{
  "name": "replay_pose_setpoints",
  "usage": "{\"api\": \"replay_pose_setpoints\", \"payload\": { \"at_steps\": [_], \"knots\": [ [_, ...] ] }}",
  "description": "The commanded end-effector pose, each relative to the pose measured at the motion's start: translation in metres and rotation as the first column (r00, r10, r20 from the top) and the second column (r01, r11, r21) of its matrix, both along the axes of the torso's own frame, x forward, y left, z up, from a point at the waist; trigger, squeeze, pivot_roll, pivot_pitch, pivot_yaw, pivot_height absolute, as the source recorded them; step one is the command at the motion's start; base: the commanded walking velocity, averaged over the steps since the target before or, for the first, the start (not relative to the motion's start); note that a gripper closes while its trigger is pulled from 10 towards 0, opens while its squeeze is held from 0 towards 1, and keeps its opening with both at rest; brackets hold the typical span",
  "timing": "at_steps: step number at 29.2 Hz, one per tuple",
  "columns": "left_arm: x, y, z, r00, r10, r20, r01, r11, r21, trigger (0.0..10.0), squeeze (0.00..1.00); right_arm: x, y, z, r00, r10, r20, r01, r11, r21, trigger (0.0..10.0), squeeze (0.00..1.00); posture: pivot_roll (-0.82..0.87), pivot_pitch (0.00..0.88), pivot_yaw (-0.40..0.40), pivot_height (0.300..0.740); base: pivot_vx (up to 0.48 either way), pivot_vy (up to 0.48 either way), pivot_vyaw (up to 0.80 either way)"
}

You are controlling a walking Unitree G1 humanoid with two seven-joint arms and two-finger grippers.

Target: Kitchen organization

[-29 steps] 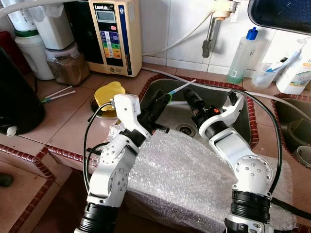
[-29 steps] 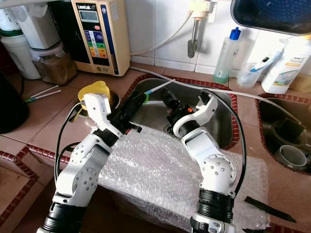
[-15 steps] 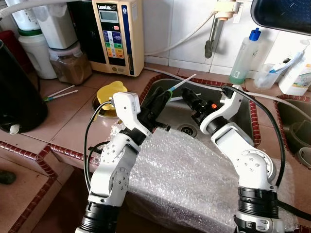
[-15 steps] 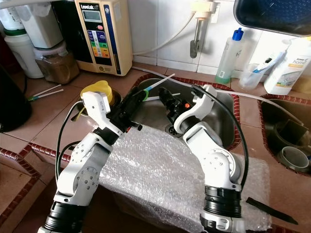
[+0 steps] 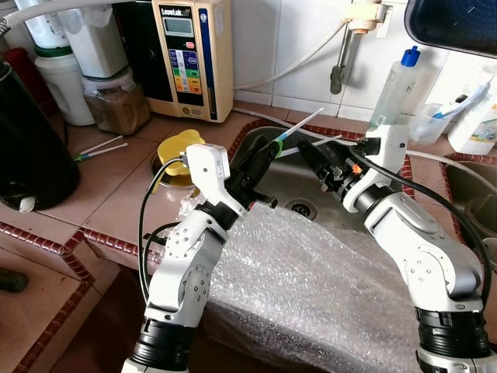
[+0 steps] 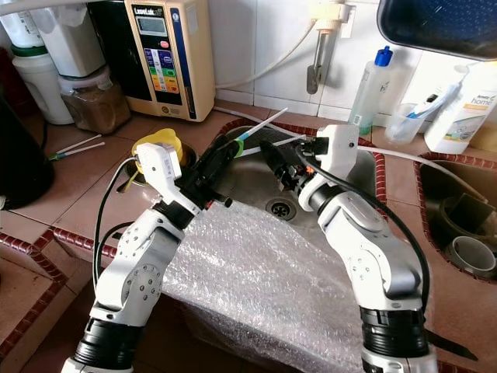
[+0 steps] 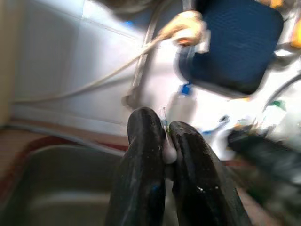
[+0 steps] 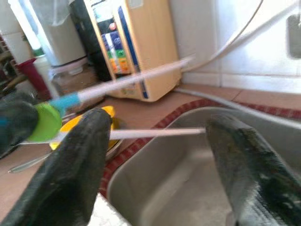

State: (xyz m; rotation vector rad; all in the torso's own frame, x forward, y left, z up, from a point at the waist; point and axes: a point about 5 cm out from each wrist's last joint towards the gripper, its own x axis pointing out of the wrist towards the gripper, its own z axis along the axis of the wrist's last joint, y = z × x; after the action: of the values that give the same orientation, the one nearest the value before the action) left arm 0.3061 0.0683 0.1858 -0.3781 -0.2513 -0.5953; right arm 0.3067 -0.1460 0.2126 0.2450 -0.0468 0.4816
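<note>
Tiled kitchen counter, steel sink [image 5: 311, 175]. Left gripper [image 5: 268, 151] clamps green-tipped straw [image 5: 299, 128] aloft; right gripper [image 5: 307, 151] spread, facing it, likely for handover.

water ionizer [image 5: 189, 58]: "LeveLuk", blurred, probably | bottle [image 6: 452, 116]: "home"

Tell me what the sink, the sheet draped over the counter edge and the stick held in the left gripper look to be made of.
Sink: likely stainless steel, dull grey brushed sheen.
Sheet: clear plastic bubble wrap, with rows of small glinting bubbles.
Stick in the left gripper: probably plastic, thin, white and straight with green and blue near the fingers; a straw or a swab, I can't tell.
</note>
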Motion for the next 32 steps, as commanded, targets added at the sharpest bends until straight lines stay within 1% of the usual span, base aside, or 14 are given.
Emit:
{"api": "replay_pose_setpoints", "payload": {
  "at_steps": [1, 7, 12, 13, 15, 17, 18, 19, 20, 21, 22, 24, 28, 32],
  "knots": [
    [0.002, 0.004, -0.001, 0.999, 0.034, -0.003, -0.034, 0.999, 0.013, 0.0, 0.00, -0.005, 0.002, 0.006, 0.999, 0.018, 0.033, -0.019, 1.000, 0.009, 10.0, 1.00, -0.03, 0.000, 0.017, 0.740, 0.000, 0.000, 0.00],
    [0.007, 0.009, -0.002, 0.997, 0.074, -0.006, -0.074, 0.997, 0.017, 0.0, 0.00, -0.017, -0.008, -0.009, 0.996, 0.083, -0.030, -0.085, 0.995, -0.046, 10.0, 1.00, -0.04, 0.000, 0.014, 0.740, 0.000, 0.000, 0.00],
    [0.008, 0.008, -0.003, 0.997, 0.082, -0.011, -0.082, 0.996, 0.019, 0.0, 0.00, -0.024, -0.011, -0.019, 0.995, 0.096, 0.004, -0.091, 0.958, -0.271, 10.0, 1.00, -0.04, 0.000, 0.015, 0.740, 0.000, 0.000, 0.00],
    [0.009, 0.007, -0.004, 0.997, 0.082, -0.013, -0.082, 0.996, 0.019, 0.0, 0.00, -0.025, -0.010, -0.020, 0.993, 0.113, 0.036, -0.092, 0.929, -0.359, 10.0, 1.00, -0.05, 0.000, 0.018, 0.740, 0.000, 0.000, 0.00],
    [0.009, 0.002, -0.004, 0.998, 0.065, -0.026, -0.065, 0.998, 0.018, 0.0, 0.00, -0.026, -0.004, -0.024, 0.979, 0.175, 0.104, -0.087, 0.822, -0.563, 10.0, 1.00, -0.05, 0.000, 0.022, 0.740, 0.000, 0.000, 0.00],
    [0.010, -0.005, -0.004, 0.998, 0.034, -0.049, -0.034, 0.999, 0.015, 0.0, 0.00, -0.025, 0.000, -0.026, 0.962, 0.232, 0.145, -0.081, 0.749, -0.657, 10.0, 1.00, -0.05, 0.000, 0.025, 0.740, 0.000, 0.000, 0.00],
    [0.009, -0.009, -0.003, 0.999, 0.015, -0.051, -0.014, 1.000, 0.015, 0.9, 0.00, -0.023, 0.002, -0.026, 0.957, 0.244, 0.160, -0.075, 0.736, -0.672, 10.0, 0.97, -0.05, 0.000, 0.025, 0.740, 0.000, 0.000, 0.00],
    [0.009, -0.015, -0.002, 0.998, -0.014, -0.056, 0.015, 1.000, 0.018, 1.3, 0.00, -0.020, 0.004, -0.025, 0.950, 0.257, 0.178, -0.063, 0.716, -0.696, 10.0, 0.78, -0.04, 0.000, 0.024, 0.740, 0.000, 0.000, 0.00],
    [0.008, -0.020, -0.001, 0.998, -0.044, -0.054, 0.045, 0.999, 0.025, 1.6, 0.00, -0.017, 0.007, -0.025, 0.941, 0.273, 0.200, -0.047, 0.691, -0.721, 10.0, 0.68, -0.04, 0.000, 0.022, 0.740, 0.000, 0.000, 0.00],
    [0.008, -0.020, -0.001, 0.998, -0.044, -0.054, 0.045, 0.999, 0.025, 1.6, 0.00, -0.017, 0.007, -0.025, 0.941, 0.273, 0.200, -0.047, 0.691, -0.721, 10.0, 0.68, -0.04, 0.000, 0.022, 0.740, 0.000, 0.000, 0.00],
    [0.005, -0.030, -0.002, 0.993, -0.097, -0.064, 0.100, 0.994, 0.044, 1.8, 0.00, -0.012, 0.012, -0.022, 0.920, 0.301, 0.252, -0.002, 0.646, -0.763, 10.0, 0.33, -0.04, 0.000, 0.020, 0.740, 0.000, 0.000, 0.00],
    [0.002, -0.035, -0.003, 0.989, -0.138, -0.058, 0.142, 0.987, 0.075, 2.2, 0.00, -0.006, 0.016, -0.018, 0.904, 0.299, 0.306, 0.060, 0.620, -0.783, 10.0, 0.11, -0.03, 0.000, 0.018, 0.740, 0.000, 0.000, 0.00],
    [-0.001, -0.038, -0.004, 0.984, -0.163, -0.065, 0.168, 0.982, 0.082, 2.4, 0.00, -0.001, 0.023, -0.020, 0.893, 0.316, 0.321, 0.069, 0.609, -0.791, 10.0, 0.00, -0.03, 0.000, 0.010, 0.740, 0.000, 0.000, 0.00],
    [-0.002, -0.040, -0.001, 0.984, -0.168, -0.059, 0.173, 0.982, 0.081, 2.5, 0.00, 0.001, 0.023, -0.026, 0.909, 0.281, 0.307, 0.063, 0.636, -0.769, 10.0, 0.00, -0.02, 0.000, 0.009, 0.740, 0.000, 0.000, 0.00]
  ]
}}
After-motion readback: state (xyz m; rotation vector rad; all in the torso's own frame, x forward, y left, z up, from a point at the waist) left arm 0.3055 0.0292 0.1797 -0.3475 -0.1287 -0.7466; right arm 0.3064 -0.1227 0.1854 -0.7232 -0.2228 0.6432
